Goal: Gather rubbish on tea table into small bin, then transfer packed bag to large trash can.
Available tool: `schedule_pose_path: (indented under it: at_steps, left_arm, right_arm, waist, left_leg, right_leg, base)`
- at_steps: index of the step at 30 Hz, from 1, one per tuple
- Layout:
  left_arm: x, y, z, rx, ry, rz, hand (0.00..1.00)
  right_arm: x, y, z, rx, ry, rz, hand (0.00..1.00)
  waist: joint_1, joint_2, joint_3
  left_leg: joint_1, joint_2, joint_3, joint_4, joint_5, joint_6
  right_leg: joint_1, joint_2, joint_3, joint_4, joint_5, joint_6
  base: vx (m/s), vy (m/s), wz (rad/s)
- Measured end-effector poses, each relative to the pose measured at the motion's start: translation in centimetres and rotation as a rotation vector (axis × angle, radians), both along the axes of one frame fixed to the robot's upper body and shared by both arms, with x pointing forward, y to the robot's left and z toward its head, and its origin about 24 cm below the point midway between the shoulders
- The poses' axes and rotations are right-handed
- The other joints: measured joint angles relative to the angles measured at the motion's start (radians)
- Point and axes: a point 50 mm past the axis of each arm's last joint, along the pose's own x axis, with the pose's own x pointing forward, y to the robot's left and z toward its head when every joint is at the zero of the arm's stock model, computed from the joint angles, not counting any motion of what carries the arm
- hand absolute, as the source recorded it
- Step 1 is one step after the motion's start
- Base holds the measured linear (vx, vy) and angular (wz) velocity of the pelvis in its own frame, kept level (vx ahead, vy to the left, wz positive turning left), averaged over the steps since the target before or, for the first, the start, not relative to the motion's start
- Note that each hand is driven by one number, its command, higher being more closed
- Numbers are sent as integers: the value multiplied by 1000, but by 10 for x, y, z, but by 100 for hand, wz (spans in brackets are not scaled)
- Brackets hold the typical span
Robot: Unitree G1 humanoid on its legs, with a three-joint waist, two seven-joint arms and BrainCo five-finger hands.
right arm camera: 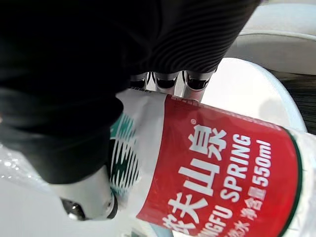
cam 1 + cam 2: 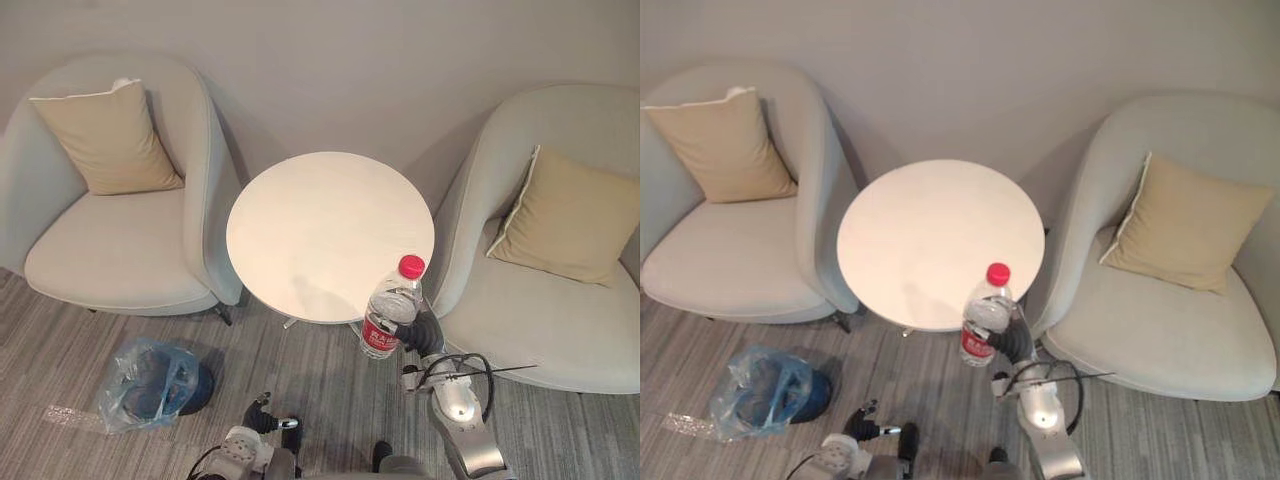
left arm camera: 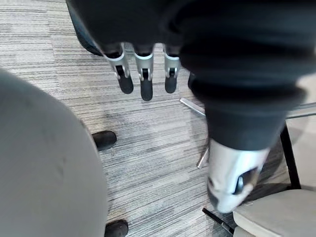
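Grey striped carpet (image 2: 300, 370) and plain pale wall (image 2: 350, 60); one round white tea table (image 2: 320, 220) between two light grey armchairs (image 2: 120, 250) (image 2: 560, 320), each with one tan cushion (image 2: 110, 140) (image 2: 565, 220). One small bin (image 2: 150, 385), lined with a blue translucent bag, on the carpet near the left armchair's front. One clear water bottle (image 2: 388, 312), red cap and red label, upright at the table's near edge with the right hand (image 2: 425, 335) curled round its body; left hand (image 3: 143, 64) low over the carpet, fingers straight and holding nothing.
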Motion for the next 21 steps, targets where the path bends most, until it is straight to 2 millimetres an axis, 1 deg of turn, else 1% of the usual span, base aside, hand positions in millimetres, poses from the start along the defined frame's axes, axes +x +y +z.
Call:
schedule_pose_path:
  at_steps: [2,3,4,6,7,8,9,10,11,12,13,14,15,16,17,19,20,21]
  left_arm:
    - [1,-1,0,-3,-4,-4,0]
    - [2,-4,1,-10,-7,-5,0]
    - [6,-8,2,-23,-25,-7,0]
    - [12,-11,6,-37,-61,-10,0]
    - [15,-13,8,-43,-81,-16,0]
    - [15,-12,8,-33,-76,-28,0]
    - [15,-13,8,-36,-76,-28,0]
    - [16,-16,8,-42,-77,-31,0]
    - [14,-19,7,-39,-66,-51,0]
    - [12,-21,6,-40,-59,-59,0]
    - [9,-26,4,-46,-43,-76,0]
    - [8,-31,3,-48,-33,-96,0]
    - [7,-34,3,-49,-31,-112,0]
    - [5,-38,2,-48,-17,-135,0]
    - [3,-37,1,-47,-11,-136,0]
    - [4,-34,2,-34,-25,-146,0]
    - [3,-33,2,-31,-24,-145,0]
    - [2,-31,1,-25,-21,-141,0]
  right_arm:
    - [1,-1,1,-1,-7,-9,100]
    - [1,-2,1,-6,-10,-10,100]
    - [4,-2,4,-13,-26,-9,100]
    - [12,0,12,-18,-63,-2,100]
    - [20,2,21,-19,-104,0,100]
    - [22,2,21,-18,-108,-10,100]
    - [23,1,22,-16,-110,-14,100]
    - [25,-1,23,-20,-118,-23,100]
    - [22,-6,20,-20,-107,-50,100]
    - [21,-8,19,-20,-101,-65,100]
    - [19,-16,15,-23,-85,-105,100]
    - [19,-23,11,-27,-69,-142,100]
    - [19,-26,9,-29,-62,-159,100]
    - [20,-29,2,-33,-32,-179,100]
    - [20,-28,-8,-48,16,-186,100]
    - [19,-19,-22,-41,82,-169,100]
    - [20,-13,-24,-35,92,-153,100]
    - [20,-1,-26,-25,98,-109,100]
  waist:
    - [0,7,2]
    - [1,13,0]
    - [6,25,7]
    - [16,41,16]
    - [15,59,26]
    - [6,49,24]
    - [4,46,25]
    - [4,29,31]
    - [-9,31,27]
    - [-17,35,25]
    - [-42,47,18]
    - [-60,60,12]
    - [-62,70,8]
    - [-61,70,9]
    - [-50,49,12]
    - [-24,28,10]
    - [-24,27,10]
    - [-21,30,9]
  left_leg:
    - [-28,-1,-33,1,14,-2]
    - [-54,2,-56,3,25,-5]
    - [-86,9,-58,13,37,-10]
    - [-168,10,-54,103,40,-13]
    - [-213,18,-56,155,57,-31]
    - [-198,17,-51,85,111,-42]
    - [-200,17,-29,97,97,-18]
    - [-207,23,98,279,-30,32]
    - [-180,53,200,392,-116,40]
    - [-162,71,237,405,-135,20]
    - [-107,108,295,364,-165,-4]
    - [-59,125,315,244,-160,-17]
    - [-39,126,310,176,-152,-32]
    - [-17,126,305,79,-148,-38]
    - [-8,116,296,48,-134,-30]
    - [8,96,292,60,-132,-28]
    - [17,89,292,61,-132,-28]
    - [35,75,292,63,-132,-25]
  right_leg:
    - [-2,3,-32,-12,7,-2]
    - [-18,5,-52,-7,6,-3]
    - [-53,11,-63,25,-1,-13]
    - [-103,21,-62,69,-10,-29]
    - [-115,57,-57,66,-11,-66]
    - [-121,34,-81,49,7,-89]
    - [-124,24,-101,47,10,-82]
    - [-131,-1,-124,54,24,-86]
    - [-125,-15,-153,52,37,-87]
    - [-124,-17,-166,49,42,-85]
    - [-130,-16,-207,45,51,-82]
    - [-148,-12,-247,47,59,-76]
    - [-157,-7,-262,45,66,-73]
    - [-161,5,-292,35,79,-65]
    - [-153,3,-302,25,96,-63]
    - [-122,-13,-297,10,115,-49]
    - [-108,-18,-294,5,119,-43]
    - [-95,-33,-285,6,123,-36]
  base:
    - [-50,-27,55]
    - [-88,-45,62]
    - [-97,-29,48]
    - [-157,-38,31]
    - [-236,-78,49]
    - [-219,-49,47]
    - [-190,-37,45]
    - [-113,-49,50]
    - [-86,-68,59]
    - [-82,-7,83]
    - [-104,94,103]
    - [-114,129,107]
    - [-121,172,99]
    - [-126,172,75]
    - [-143,180,60]
    - [-103,122,20]
    - [-98,127,0]
    - [-102,128,-6]
